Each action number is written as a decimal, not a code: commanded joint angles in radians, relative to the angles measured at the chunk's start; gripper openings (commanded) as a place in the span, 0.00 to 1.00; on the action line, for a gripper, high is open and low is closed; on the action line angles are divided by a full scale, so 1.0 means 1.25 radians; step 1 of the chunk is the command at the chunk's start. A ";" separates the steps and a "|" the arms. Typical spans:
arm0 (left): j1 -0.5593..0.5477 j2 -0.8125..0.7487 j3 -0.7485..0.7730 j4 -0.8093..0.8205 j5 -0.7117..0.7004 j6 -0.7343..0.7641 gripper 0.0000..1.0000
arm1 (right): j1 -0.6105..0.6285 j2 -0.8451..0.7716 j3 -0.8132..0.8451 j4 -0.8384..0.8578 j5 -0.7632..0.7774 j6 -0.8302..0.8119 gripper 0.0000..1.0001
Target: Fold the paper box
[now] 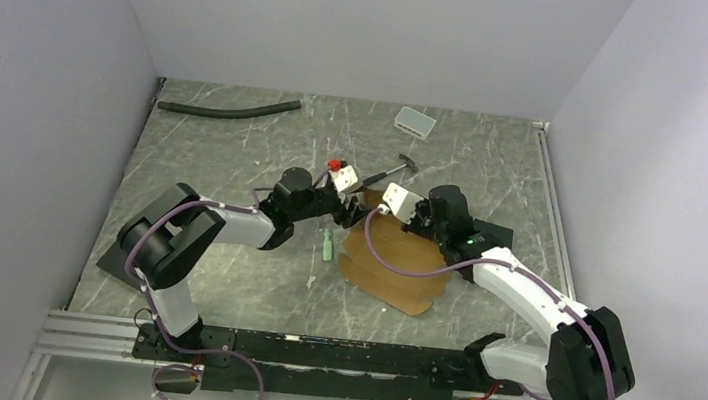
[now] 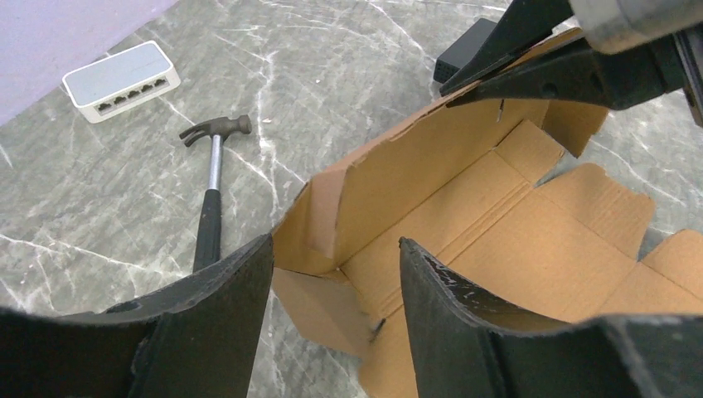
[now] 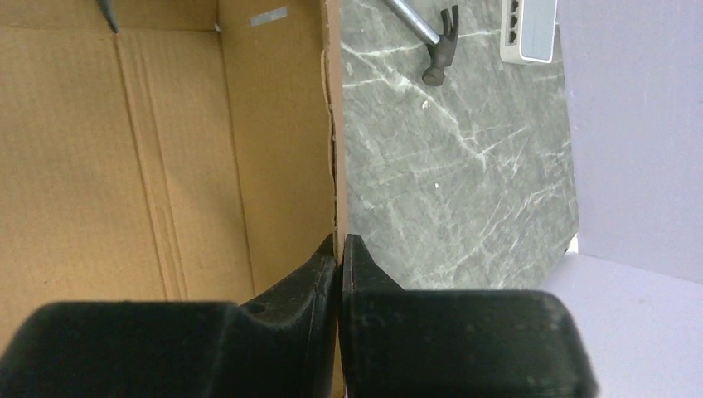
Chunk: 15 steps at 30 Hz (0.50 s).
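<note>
Passable toward the near-left corner of the surface [image 1: 220,280]. Blocked along the far edge by hose [image 1: 230,107] and network switch [image 1: 414,121]; at centre by hammer [image 1: 395,172] and paper box [image 1: 395,260].

White link shells and black joints on left arm [image 1: 236,229] and right arm [image 1: 520,294]; purple cables [image 1: 139,236] looped alongside; matte black tapered fingers [image 2: 215,323], scuffed at edges.
</note>
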 commanded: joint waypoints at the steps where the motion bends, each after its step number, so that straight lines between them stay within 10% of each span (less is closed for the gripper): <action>1: -0.009 -0.001 0.031 0.035 -0.026 0.031 0.61 | -0.006 0.007 0.042 0.013 -0.033 0.036 0.08; 15: -0.021 0.038 0.069 0.032 -0.055 0.069 0.49 | -0.019 0.028 0.061 0.002 -0.089 0.070 0.00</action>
